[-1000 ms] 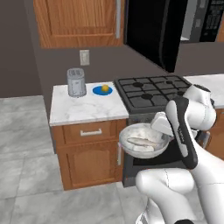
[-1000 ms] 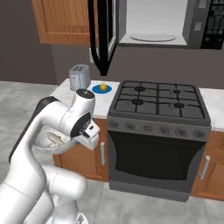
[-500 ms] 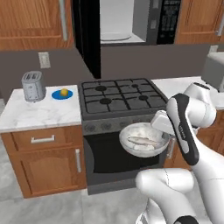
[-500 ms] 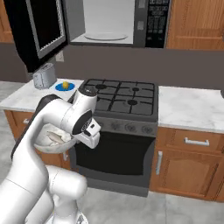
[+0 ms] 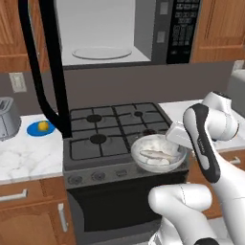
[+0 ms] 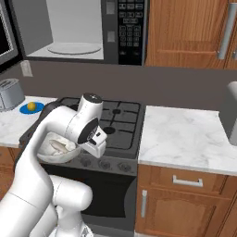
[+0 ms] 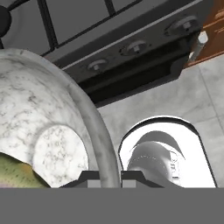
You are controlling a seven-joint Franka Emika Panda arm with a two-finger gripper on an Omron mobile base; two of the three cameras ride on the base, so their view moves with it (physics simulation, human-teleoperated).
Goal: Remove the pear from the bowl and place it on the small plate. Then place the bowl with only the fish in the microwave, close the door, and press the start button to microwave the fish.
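Note:
My gripper (image 5: 177,147) is shut on the right rim of the pale grey bowl (image 5: 143,148), held level just in front of the stove's edge. The silvery fish (image 5: 158,156) lies inside it. In the hand view the bowl's rim (image 7: 94,118) runs between my fingertips (image 7: 87,178), with the fish (image 7: 17,175) at the lower left. The yellow pear (image 5: 43,126) rests on the small blue plate (image 5: 34,130) on the left counter. Above the stove, the microwave (image 5: 184,28) stands with its black door (image 5: 45,72) swung open to the left, showing the glass turntable (image 5: 101,52).
A gas stove (image 5: 115,127) with black grates is straight ahead, its knobs (image 7: 131,46) just beyond the bowl. A toaster (image 5: 7,124) stands far left. A marble counter (image 6: 185,134) stretches to the right under wooden cabinets (image 6: 185,32).
The base has driven to the right, so the whole scene has slid left: the stove and open microwave now face me. The bowl with the fish stays in my grip.

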